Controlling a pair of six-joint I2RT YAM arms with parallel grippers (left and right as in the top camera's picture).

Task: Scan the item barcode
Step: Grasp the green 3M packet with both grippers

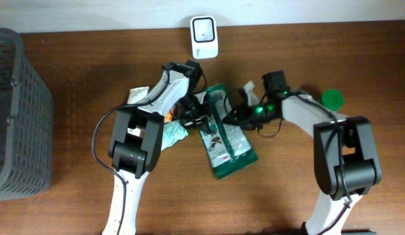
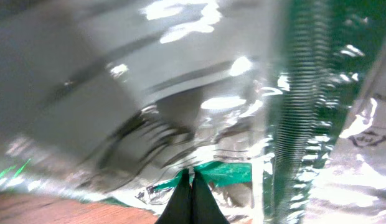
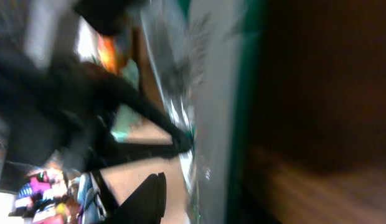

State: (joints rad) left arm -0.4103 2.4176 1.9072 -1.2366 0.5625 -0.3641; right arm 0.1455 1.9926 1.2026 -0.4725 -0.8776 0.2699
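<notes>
A white box-shaped barcode scanner is seen upright at the far edge of the brown wooden table. A green and silver foil pouch is found in front of the scanner, slightly to its right and well apart from it. The pouch's long side is angled away from the scanner.

The left gripper is placed at the pouch edge in front of the scanner. In the left wrist view its 2 fingers are pressed fully together, with the thin foil edge pinched at the tips.

The right gripper is set at the opposite pouch edge, in front and to the right of the scanner. The right wrist view is heavily blurred. Dark fingers are made out beside the foil edge, but it cannot be told whether the claw is wide, narrow or clamped on the foil.

2 small packets, 1 white and 1 teal and crumpled, are seen in front and to the left of the scanner. A round green disc is seen far to the scanner's right. A grey plastic mesh basket is seen far to its left.
</notes>
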